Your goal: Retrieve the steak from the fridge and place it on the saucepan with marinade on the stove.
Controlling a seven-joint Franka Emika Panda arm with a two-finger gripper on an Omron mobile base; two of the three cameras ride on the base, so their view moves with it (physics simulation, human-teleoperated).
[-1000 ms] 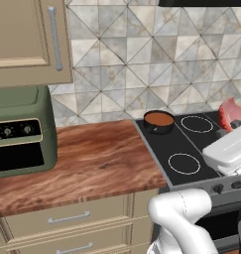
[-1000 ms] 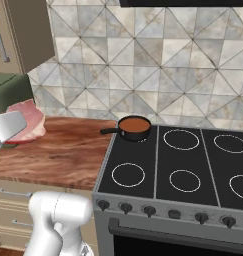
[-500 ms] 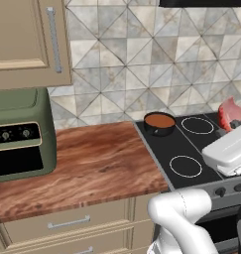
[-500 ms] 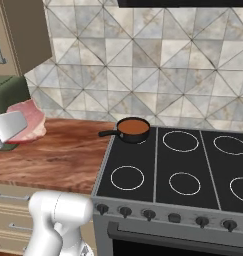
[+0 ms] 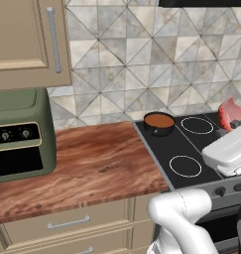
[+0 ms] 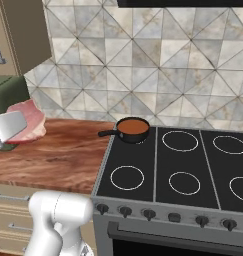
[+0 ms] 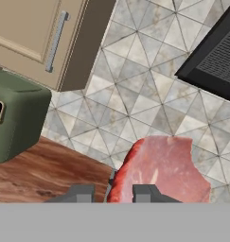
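Note:
My gripper [image 7: 112, 194] is shut on the steak [image 7: 163, 165], a red-pink slab with pale marbling that stands up between the two dark fingertips. The same steak [image 5: 230, 113] hangs at the right edge of the left base view, above the stove [image 5: 189, 149]. In the right base view the steak [image 6: 27, 120] hovers over the wooden counter, left of the stove [image 6: 193, 167]. The saucepan with marinade [image 5: 159, 123] sits on the stove's back left corner. Its black handle points toward the counter beside the saucepan [image 6: 133, 129]. The fridge is out of view.
A green toaster oven [image 5: 18, 134] stands at the counter's left end below a beige wall cabinet [image 5: 28, 42]. Wooden counter [image 6: 58, 155] lies between it and the stove. A tiled backsplash [image 6: 143, 75] runs behind, and a dark range hood [image 7: 213, 56] hangs above.
The whole picture has slid a little down in the left base view and a little left in the right one, so the camera has moved. The steak stays in the gripper at about the same place in each view.

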